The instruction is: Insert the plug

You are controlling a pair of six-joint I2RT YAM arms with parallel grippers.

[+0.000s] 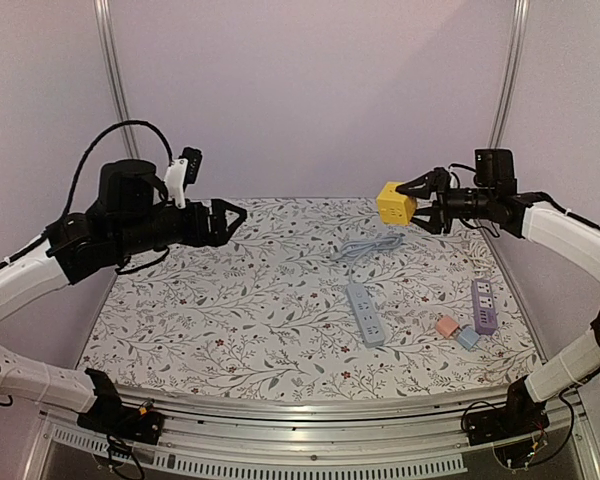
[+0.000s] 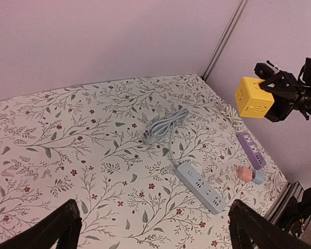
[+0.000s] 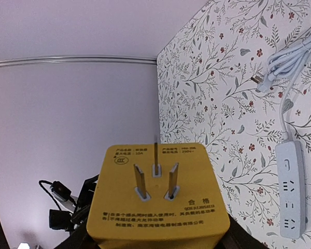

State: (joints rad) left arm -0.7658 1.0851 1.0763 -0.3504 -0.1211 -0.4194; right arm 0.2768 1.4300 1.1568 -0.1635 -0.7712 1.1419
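My right gripper (image 1: pixel 412 208) is shut on a yellow cube plug adapter (image 1: pixel 395 203) and holds it high above the table's far right. In the right wrist view the cube (image 3: pixel 160 197) fills the bottom, three metal prongs facing the camera. The cube also shows in the left wrist view (image 2: pixel 254 97). A pale blue power strip (image 1: pixel 365 313) lies flat mid-table, its cable coiled behind it; it also shows in the left wrist view (image 2: pixel 202 187) and the right wrist view (image 3: pixel 291 189). My left gripper (image 1: pixel 230 220) is open and empty, raised at the far left; its fingertips (image 2: pixel 59 228) frame the table.
A purple power strip (image 1: pixel 483 305) lies near the right edge, with a pink adapter (image 1: pixel 446 326) and a light blue adapter (image 1: pixel 467 338) beside it. A white coiled cable (image 1: pixel 477 252) runs behind it. The blue strip's plug and cable bundle (image 1: pixel 363 248) lies at the back middle.
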